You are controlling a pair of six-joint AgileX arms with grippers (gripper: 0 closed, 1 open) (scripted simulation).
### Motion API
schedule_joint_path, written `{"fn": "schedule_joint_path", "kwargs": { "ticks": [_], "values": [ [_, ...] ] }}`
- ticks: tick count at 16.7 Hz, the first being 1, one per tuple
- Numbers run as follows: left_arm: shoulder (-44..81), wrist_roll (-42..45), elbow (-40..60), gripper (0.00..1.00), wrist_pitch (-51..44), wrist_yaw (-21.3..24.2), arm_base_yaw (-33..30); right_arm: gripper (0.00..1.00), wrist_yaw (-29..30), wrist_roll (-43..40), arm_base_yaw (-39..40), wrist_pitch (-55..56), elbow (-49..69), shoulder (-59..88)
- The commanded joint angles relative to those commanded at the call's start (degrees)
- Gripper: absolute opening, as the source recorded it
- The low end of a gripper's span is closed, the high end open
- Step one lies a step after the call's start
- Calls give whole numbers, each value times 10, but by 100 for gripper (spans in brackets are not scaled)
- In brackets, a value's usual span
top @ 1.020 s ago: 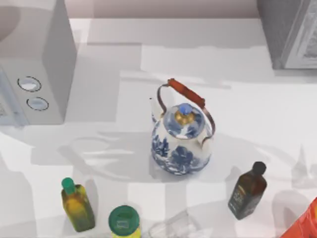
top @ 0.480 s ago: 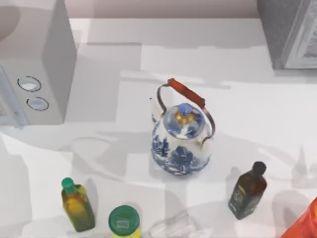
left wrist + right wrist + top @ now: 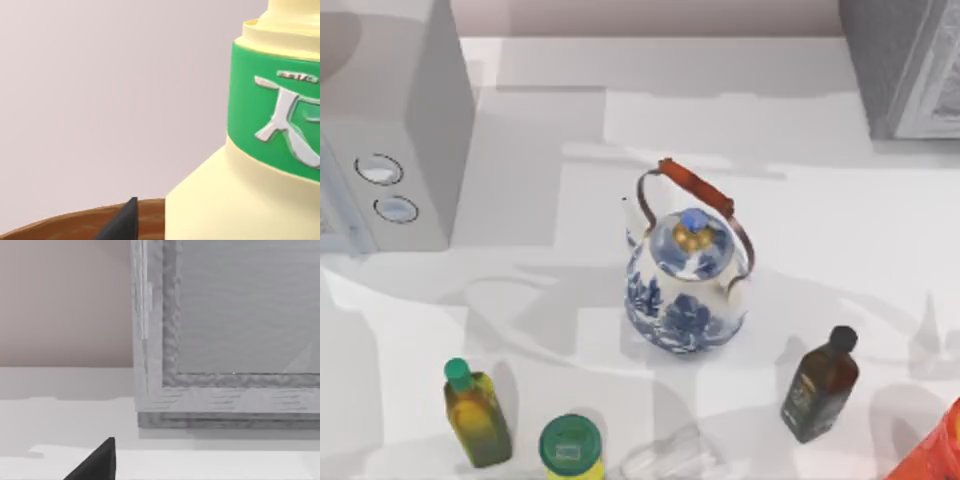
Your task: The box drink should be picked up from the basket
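Observation:
The box drink [image 3: 240, 165] looms very close in the left wrist view: a pale-yellow body with a green neck band bearing silver lettering. Just below it curves the brown rim of the basket [image 3: 55, 225]. A dark tip of my left gripper [image 3: 122, 222] pokes in right beside the drink's shoulder, over the basket rim. In the right wrist view a dark tip of my right gripper [image 3: 97, 462] hovers above the white table, facing a grey framed box [image 3: 225, 340].
A blue-and-white kettle [image 3: 685, 280] stands mid-table. Along the front are a small yellow-green bottle [image 3: 475, 415], a green-lidded jar [image 3: 570, 447], a clear glass [image 3: 670, 458], a dark brown bottle [image 3: 820, 385] and a red object [image 3: 935, 455]. A microwave [image 3: 380, 130] sits left.
Shadows on the table's left side have shifted slightly. The kettle and bottles have not moved.

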Motion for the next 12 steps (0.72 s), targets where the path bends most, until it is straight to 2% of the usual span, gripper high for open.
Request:
{"fn": "schedule_joint_path", "kwargs": {
  "ticks": [9,12],
  "values": [
    [0,0,0,2,0,0,0,100,0,0,0,0,0,0],
    [0,0,0,0,0,0,0,100,0,0,0,0,0,0]
  ]
}}
